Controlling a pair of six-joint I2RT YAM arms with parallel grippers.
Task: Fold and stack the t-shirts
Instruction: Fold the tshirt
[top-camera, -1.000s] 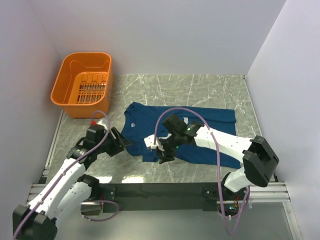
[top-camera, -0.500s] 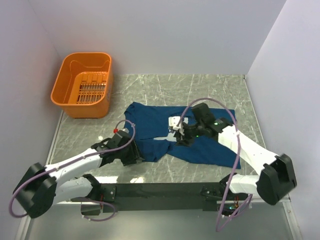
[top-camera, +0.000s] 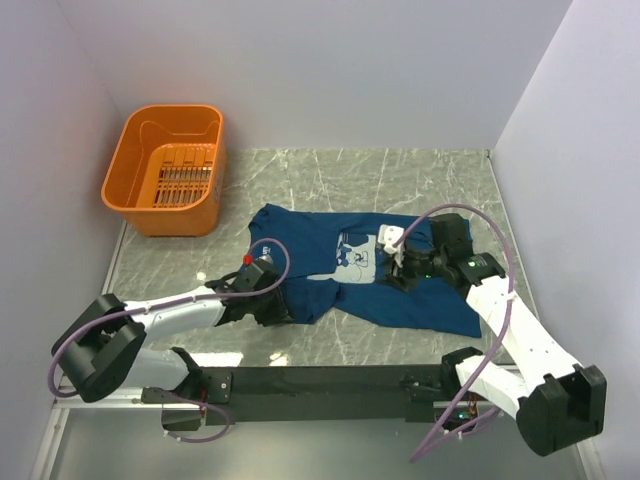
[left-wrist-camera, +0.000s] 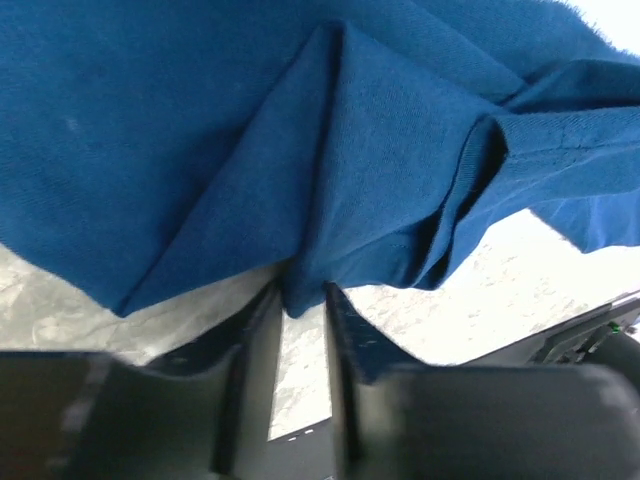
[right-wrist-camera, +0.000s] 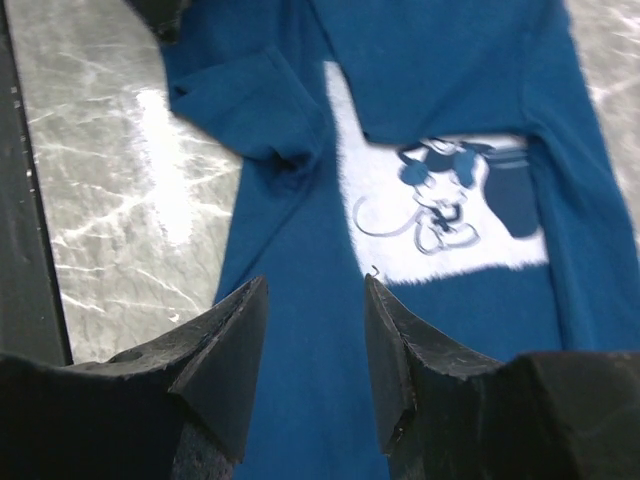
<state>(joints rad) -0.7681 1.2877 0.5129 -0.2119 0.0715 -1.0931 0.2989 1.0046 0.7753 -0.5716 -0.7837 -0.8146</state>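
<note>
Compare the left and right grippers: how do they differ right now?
Left gripper stands at the navy t-shirt's near edge, fingers narrowly spaced around a fold; right gripper hovers over the fabric beside the chest print, jaws wide, nothing between. Both point at the same shirt.

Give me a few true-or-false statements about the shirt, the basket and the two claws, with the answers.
1. The shirt lies in the basket. False: it lies spread on the table, and no shirt shows in the basket.
2. The shirt's print faces up. True.
3. The right gripper is clamped on the shirt. False: its jaws stand open above the shirt.
4. The left gripper pinches a fold at the shirt's near edge. True.
5. Two shirts are on the table. False: only one shows.
</note>
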